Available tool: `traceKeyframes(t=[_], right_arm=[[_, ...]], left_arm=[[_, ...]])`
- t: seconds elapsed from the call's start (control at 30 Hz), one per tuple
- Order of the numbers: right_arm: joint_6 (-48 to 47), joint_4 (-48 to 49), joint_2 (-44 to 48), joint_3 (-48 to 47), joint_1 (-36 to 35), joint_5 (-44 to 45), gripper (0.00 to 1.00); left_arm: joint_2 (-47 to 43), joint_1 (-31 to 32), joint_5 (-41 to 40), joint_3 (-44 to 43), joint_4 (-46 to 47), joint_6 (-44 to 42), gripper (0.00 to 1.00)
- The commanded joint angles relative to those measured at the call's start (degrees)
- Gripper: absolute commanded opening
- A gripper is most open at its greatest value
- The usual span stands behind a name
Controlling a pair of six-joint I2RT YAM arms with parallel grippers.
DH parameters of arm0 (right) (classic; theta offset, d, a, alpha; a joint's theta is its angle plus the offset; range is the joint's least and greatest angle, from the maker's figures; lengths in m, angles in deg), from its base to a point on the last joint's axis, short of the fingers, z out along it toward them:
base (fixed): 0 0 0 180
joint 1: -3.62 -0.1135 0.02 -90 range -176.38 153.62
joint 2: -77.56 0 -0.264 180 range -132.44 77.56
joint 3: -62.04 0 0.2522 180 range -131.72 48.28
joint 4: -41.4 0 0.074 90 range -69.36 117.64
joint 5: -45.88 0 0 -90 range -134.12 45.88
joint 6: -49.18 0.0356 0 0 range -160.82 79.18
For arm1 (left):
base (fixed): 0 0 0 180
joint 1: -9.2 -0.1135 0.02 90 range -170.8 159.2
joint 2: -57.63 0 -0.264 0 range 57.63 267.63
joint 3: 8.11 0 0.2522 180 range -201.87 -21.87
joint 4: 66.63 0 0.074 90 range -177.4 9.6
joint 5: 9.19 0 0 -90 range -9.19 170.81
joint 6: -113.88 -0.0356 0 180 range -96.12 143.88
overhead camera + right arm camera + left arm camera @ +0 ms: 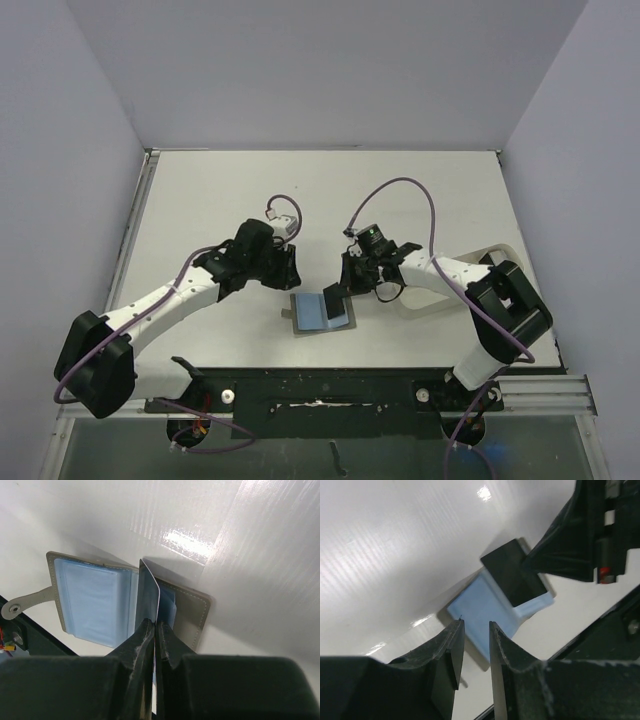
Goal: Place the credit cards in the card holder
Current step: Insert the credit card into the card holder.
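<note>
The card holder (312, 314) lies open on the table, light blue lining up, with its grey-olive edge and clasp tab (19, 606) showing in the right wrist view. My right gripper (340, 290) is shut on one dark credit card (333, 303), held on edge. The card's lower end (148, 592) is over the right-hand blue pocket. My left gripper (287, 268) hovers just beyond the holder's far left corner. Its jaws stand slightly apart with nothing between them (476, 627), and the blue lining (480, 607) and the dark card (512, 572) lie past them.
A white oblong tray (500, 255) sits at the right, mostly hidden under my right arm. The dark base rail (330, 385) runs along the near edge of the table just below the holder. White walls enclose the table on three sides.
</note>
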Motion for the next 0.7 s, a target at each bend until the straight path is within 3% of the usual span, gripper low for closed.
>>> traceKeyframes(t=[0.0,0.1,0.2,0.67], right_arm=[[0.22,2.0,0.93,1.18,-0.07,-0.34,0.0],[0.89,2.25,1.49,1.22,0.06,-0.77,0.0],[1.06,1.94,2.89,1.02,0.11,-1.31,0.0],[3.79,8.16,4.54,3.83,-0.02,-7.83,0.0]], left_arm=[[-1.11,-0.02,7.64,3.78,15.59,17.32,0.23],[-0.1,-0.05,6.52,8.26,19.79,20.53,0.19],[1.76,-0.14,3.48,9.33,17.34,19.35,0.14],[4.26,-0.1,0.95,14.53,17.31,18.32,0.1]])
